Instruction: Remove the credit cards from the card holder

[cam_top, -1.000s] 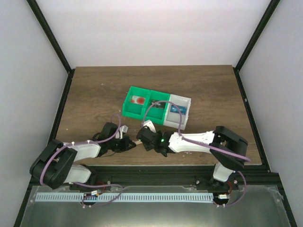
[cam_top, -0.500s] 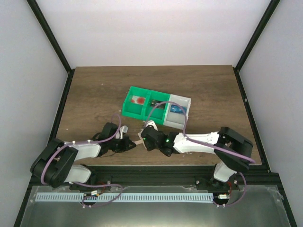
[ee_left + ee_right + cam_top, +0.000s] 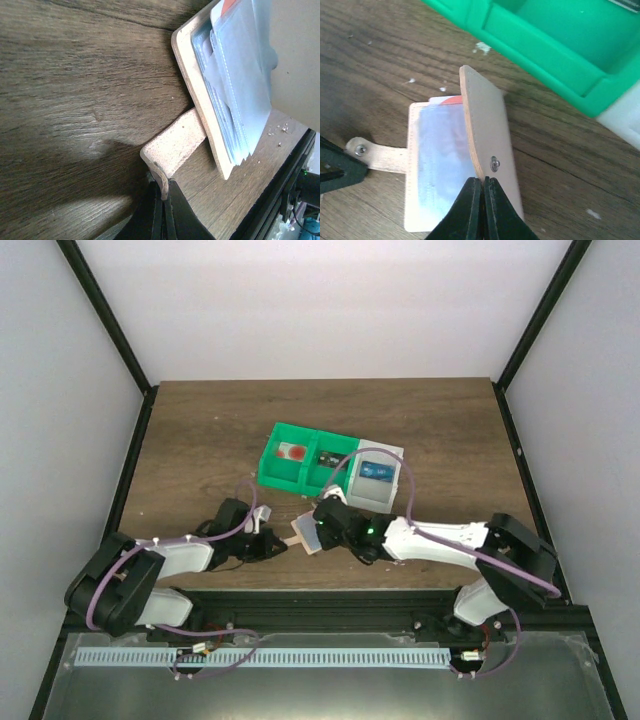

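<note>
The card holder (image 3: 308, 533) lies open on the wood near the table's front edge, between my two grippers. My left gripper (image 3: 163, 192) is shut on its tan snap strap (image 3: 175, 145); the pale blue card sleeves (image 3: 235, 85) lie flat beside it. My right gripper (image 3: 482, 187) is shut on the edge of the tan cover flap (image 3: 487, 135) and holds it raised above the pale blue sleeve panel (image 3: 440, 160). A red card edge (image 3: 451, 99) shows at the panel's far end. My left gripper (image 3: 272, 543) and right gripper (image 3: 326, 530) also show in the top view.
A row of bins stands just behind the card holder: two green ones (image 3: 300, 458) and a white one (image 3: 377, 478) holding a blue item. The green bin wall (image 3: 545, 40) is close beyond the raised flap. The table's front edge (image 3: 350, 588) is near.
My right gripper has swung right and back with the cover flap, opening the card holder wider. The white bin has stayed in place. My left gripper has stayed in place on the strap.
</note>
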